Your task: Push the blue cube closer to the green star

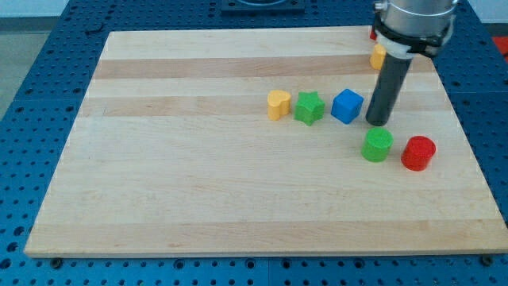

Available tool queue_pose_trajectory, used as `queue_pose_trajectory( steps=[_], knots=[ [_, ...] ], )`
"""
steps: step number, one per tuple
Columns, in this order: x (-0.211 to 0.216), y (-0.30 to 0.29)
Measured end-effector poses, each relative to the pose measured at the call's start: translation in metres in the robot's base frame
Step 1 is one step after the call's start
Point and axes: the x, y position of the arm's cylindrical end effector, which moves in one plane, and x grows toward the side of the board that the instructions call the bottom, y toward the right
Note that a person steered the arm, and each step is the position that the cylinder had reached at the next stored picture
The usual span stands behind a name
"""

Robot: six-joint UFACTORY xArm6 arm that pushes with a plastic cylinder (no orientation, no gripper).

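While my tip (pixel 378 122) sat just right of the blue cube (pixel 347 106), the cube lay near the green star (pixel 309 107), small gap between. Yellow heart (pixel 278 104) sat just left of the star. Green cylinder (pixel 378 145) and red cylinder (pixel 418 153) were below the tip. No pincer on this rig, just a rod. Wooden surface (pixel 198 175).

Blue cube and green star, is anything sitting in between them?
No. In the camera view the strip of board between the blue cube and the green star is bare wood. My tip stands on the cube's other side, toward the view's right.
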Motion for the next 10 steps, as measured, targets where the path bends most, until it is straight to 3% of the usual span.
queue_pose_trajectory(
  steps=[4,7,10],
  knots=[
    [-0.038,-0.029],
    [-0.016,-0.025],
    [0.011,-0.073]
  ],
)
